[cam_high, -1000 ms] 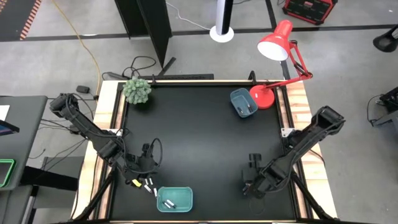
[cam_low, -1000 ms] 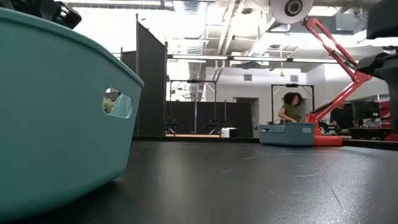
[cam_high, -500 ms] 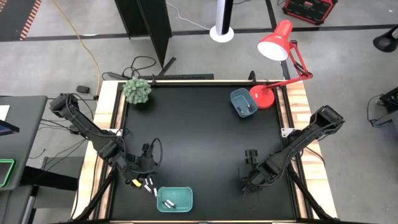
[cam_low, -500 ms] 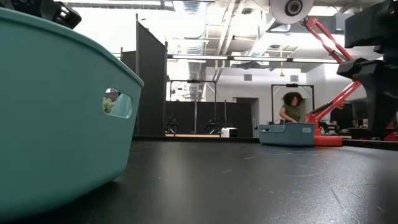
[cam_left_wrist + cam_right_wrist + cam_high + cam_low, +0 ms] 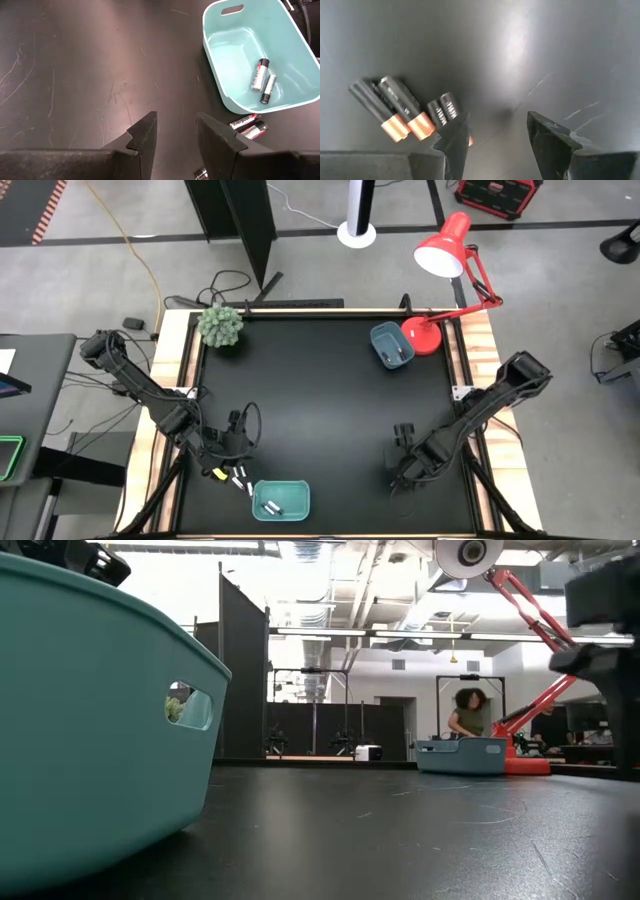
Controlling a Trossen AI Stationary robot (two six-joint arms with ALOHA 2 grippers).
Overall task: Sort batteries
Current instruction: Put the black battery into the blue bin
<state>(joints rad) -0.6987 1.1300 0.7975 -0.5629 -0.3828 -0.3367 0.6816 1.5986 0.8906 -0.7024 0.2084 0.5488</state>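
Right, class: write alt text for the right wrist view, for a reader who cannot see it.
The right gripper, its fingers open and empty, hovers over a black table. Beside one finger lie four dark batteries with copper-coloured ends.

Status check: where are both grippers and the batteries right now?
Left gripper open, empty, beside teal tray; two batteries inside. Right gripper open, low over dark copper-tipped batteries. Nothing in the way.

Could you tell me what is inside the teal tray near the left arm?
Two silver-and-dark batteries lie side by side on the floor of the teal tray. The rest of its floor looks bare, though its near wall hides a strip along that edge.
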